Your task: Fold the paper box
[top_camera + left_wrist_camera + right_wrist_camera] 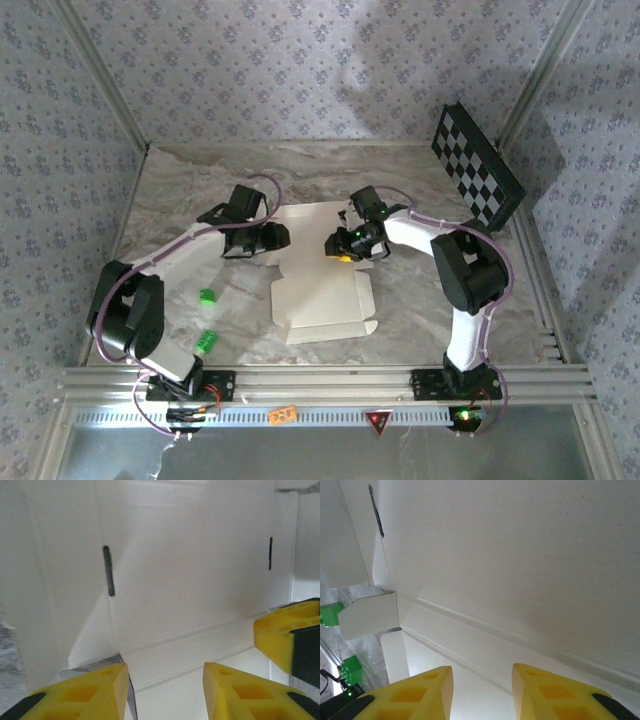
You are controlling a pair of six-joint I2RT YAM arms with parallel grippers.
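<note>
Top external view: the paper box (320,290) lies on the marble-patterned table (430,310), cream-white side up, as a die-cut sheet with its flaps spread. It sits between the two grippers and reaches from them back toward the arm bases. The left gripper (275,238) is at the sheet's left edge and the right gripper (338,245) is over the sheet's right part, the two pointing at each other and close together. Two small green blocks (207,296) (208,342) rest on the table well behind the left gripper, beside its arm. A black-and-white checkerboard panel (478,165) leans at the back right corner, far behind the right gripper.

From the left wrist, the left gripper (165,672) has its yellow fingers (90,692) spread apart with nothing between them. Just ahead of the tips runs a double crease, and beyond it a broad white panel of the box carries two narrow dark slots (108,571) (270,553). A yellow finger of the right gripper (287,635) comes in from the right, level with the crease.

From the right wrist, the right gripper (482,672) is likewise released, its fingers (415,695) parted and gripping nothing. The same kind of crease crosses just in front of them, with a wide white panel past it and one slot (376,510) at the far left. A small flap (370,615) stands out left of the fingers, and both green blocks (330,614) (351,670) show beyond that edge.
</note>
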